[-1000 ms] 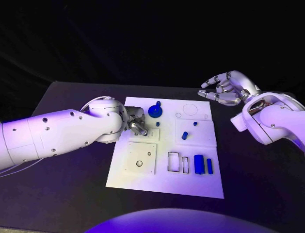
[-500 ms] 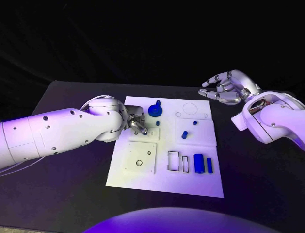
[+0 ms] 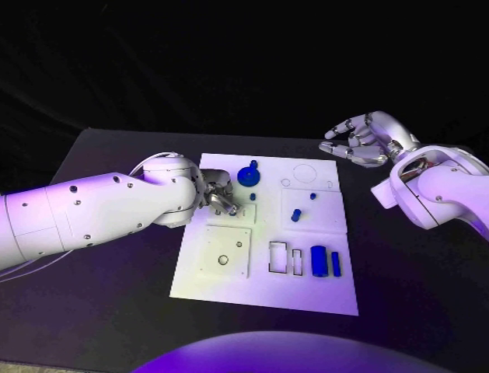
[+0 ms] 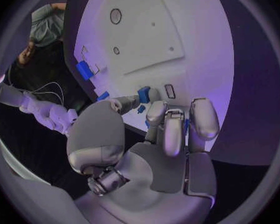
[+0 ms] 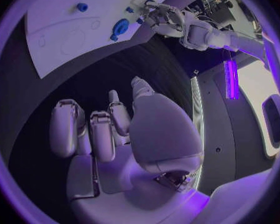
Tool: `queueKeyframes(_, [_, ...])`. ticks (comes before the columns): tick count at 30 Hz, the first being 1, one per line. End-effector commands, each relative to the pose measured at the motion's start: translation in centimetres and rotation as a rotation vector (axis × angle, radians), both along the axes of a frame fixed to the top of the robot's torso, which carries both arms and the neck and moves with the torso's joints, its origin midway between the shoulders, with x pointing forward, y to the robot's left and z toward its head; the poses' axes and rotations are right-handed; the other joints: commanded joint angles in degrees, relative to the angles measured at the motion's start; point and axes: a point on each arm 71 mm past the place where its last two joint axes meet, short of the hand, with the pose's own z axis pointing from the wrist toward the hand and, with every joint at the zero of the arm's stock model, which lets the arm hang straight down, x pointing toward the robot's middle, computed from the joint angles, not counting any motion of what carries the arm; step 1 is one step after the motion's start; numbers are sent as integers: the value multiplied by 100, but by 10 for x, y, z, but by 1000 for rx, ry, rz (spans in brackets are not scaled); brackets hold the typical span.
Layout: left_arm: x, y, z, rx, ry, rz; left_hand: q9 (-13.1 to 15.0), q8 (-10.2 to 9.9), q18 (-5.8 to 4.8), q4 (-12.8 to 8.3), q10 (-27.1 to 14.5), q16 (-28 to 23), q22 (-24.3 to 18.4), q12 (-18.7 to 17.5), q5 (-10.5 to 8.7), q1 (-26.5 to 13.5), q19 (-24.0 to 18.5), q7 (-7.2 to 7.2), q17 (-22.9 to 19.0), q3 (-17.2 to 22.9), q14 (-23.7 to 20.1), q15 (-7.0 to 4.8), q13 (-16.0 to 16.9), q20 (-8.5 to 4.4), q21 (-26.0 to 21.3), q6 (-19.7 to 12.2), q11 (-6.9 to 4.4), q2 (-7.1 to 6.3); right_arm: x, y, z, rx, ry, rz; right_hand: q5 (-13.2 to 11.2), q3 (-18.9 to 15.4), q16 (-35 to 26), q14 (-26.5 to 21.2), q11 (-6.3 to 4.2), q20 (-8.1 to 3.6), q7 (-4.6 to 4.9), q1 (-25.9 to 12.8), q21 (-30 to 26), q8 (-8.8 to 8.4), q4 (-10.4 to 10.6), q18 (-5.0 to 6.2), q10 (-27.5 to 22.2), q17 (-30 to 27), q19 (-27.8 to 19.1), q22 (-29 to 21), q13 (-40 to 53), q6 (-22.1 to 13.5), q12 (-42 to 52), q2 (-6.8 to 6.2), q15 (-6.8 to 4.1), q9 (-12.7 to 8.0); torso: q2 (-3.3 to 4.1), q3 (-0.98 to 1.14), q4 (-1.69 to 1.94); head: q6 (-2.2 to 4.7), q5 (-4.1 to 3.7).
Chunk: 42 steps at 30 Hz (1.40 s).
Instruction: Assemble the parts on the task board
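The white task board [image 3: 264,289] lies in the middle of the table. My left hand [image 3: 220,200] hangs low over its near-left upper part with the fingers [image 4: 175,129] curled in. Its thumb tip reaches a small blue peg [image 4: 144,93], also seen standing on the board [image 3: 253,197]; I cannot tell whether the peg is pinched. A round blue part [image 3: 249,177] sits at the far edge of the board. Another small blue peg [image 3: 296,215] stands mid-board, and two blue blocks [image 3: 326,263] lie beside rectangular slots. My right hand [image 3: 362,140] hovers beyond the board's far right corner, fingers apart and holding nothing.
A square inset plate [image 3: 224,252] with small holes takes up the board's near left. The black table [image 3: 110,303] runs bare around the board. My left forearm [image 3: 87,214] crosses the table's left side.
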Motion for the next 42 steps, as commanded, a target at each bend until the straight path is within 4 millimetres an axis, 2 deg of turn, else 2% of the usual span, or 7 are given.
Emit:
queueKeyframes(1, [-3,-3,-4,3,33,-18,3,-33,-110,19,22,15,12,23,-19,-49,53,33,1083,-72,480,-48,12,-5,-20,6,-7,11,0,1,0,-7,-1,5,26,10,-31,429,-20,-14,-5,-72,-27,25,21,73,-36,758,-20,545,-3,-44,-11,-8,-26,-8,-2,-1,1,-5,-3])
queueKeyframes(11, [-2,-1,-4,3,31,-12,-1,-56,-110,122,20,15,13,20,-20,-45,54,35,1085,-209,481,-47,14,-4,-22,18,-5,22,0,1,0,-7,-2,4,31,0,-33,428,-20,-14,-5,-113,-43,31,23,77,-40,754,-27,536,-11,-48,-16,-10,-26,-10,-1,1,0,7,-3])
queueKeyframes(14, [-2,0,-4,3,31,-10,-5,-83,-110,242,18,14,13,15,-23,-137,55,47,1085,-444,481,-40,16,0,-25,42,5,40,0,0,0,-7,-2,4,31,-14,-35,428,-19,-14,-5,-168,-46,39,24,77,-43,751,-27,537,-16,-53,-18,-6,-26,-12,0,-3,1,12,-1])
queueKeyframes(23, [-1,4,-2,-1,27,-3,-9,-123,-108,253,9,13,7,6,-12,-274,53,47,1085,-805,481,-36,14,5,-33,53,8,50,1,-1,0,-9,-2,-6,26,-38,-76,404,-17,-13,-2,-219,-117,41,19,93,-86,656,-65,495,-72,-77,-64,-27,-25,-18,0,-3,-5,21,-7])
queueKeyframes(36, [0,10,6,-19,14,10,-6,-129,-103,251,3,13,-14,-1,-9,-296,42,42,1085,-909,481,-37,7,5,-42,59,6,48,1,-2,0,-9,-4,-13,17,-65,-107,386,-12,-12,4,-266,-179,38,20,107,-122,593,-97,459,-115,-113,-100,-53,-23,-27,-3,1,2,36,-5])
queueKeyframes(42, [3,13,22,-83,11,40,-9,-147,-99,248,-23,12,-36,-22,1,-284,30,47,1083,-950,480,-37,-28,4,-51,33,7,64,2,-2,-1,-8,-7,-16,16,-69,-108,386,-11,-11,5,-275,-179,38,21,106,-125,592,-97,460,-119,-117,-104,-55,-22,-28,-18,1,-1,112,2])
